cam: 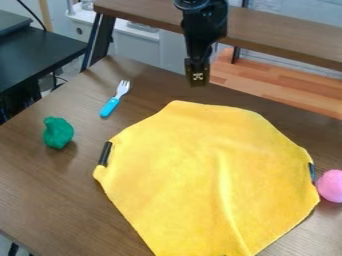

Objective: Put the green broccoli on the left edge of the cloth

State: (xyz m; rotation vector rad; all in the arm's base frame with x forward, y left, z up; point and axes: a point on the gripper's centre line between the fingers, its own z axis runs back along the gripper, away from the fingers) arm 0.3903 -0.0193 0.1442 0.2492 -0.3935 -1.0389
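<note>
My gripper [198, 75] hangs at the top centre of the camera view, above the table's far part and beyond the cloth's far edge; whether it is open or shut I cannot tell. The green broccoli [58, 133] rests on the brown table at the left, apart from the cloth. A large yellow cloth [194, 160] lies spread over the middle and right of the table, with slight folds. A black strip [105, 153] is at its left edge, between the cloth and the broccoli.
A fork with a blue handle [111, 106] lies on the table [40, 185] between broccoli and gripper. A pink ball [330, 186] sits at the cloth's right edge, near another dark strip [312, 172]. Behind the table stands a brown bench [280, 37].
</note>
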